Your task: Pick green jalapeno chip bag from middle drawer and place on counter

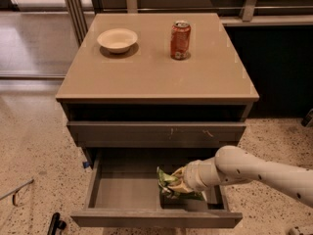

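We see our gripper [180, 182] down in the open middle drawer [122, 192], right against the green chip bag [167, 179]; it grasps the bag. On the counter [156, 80] stand a bowl [117, 39] and a soda can [180, 39].

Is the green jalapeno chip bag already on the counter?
No, the green jalapeno chip bag is inside the open middle drawer, at the gripper, while the counter holds a bowl and a soda can.
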Controlling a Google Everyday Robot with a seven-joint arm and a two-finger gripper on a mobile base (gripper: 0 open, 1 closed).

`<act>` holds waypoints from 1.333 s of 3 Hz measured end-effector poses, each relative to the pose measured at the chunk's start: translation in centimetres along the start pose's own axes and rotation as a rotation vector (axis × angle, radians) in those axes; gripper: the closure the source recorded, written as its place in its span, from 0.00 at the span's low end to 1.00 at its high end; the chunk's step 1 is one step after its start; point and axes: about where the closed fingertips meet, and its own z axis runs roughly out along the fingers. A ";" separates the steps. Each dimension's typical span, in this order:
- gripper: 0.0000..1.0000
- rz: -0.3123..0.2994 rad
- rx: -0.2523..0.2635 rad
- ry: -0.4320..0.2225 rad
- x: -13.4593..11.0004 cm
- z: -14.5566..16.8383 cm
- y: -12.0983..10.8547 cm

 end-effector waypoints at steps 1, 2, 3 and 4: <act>1.00 0.033 0.009 -0.030 -0.2 -0.8 -0.2; 1.00 0.063 0.037 -0.102 -2.9 -4.8 -0.9; 1.00 0.096 0.029 -0.193 -9.5 -11.5 -1.5; 1.00 0.096 0.029 -0.194 -9.5 -11.5 -1.5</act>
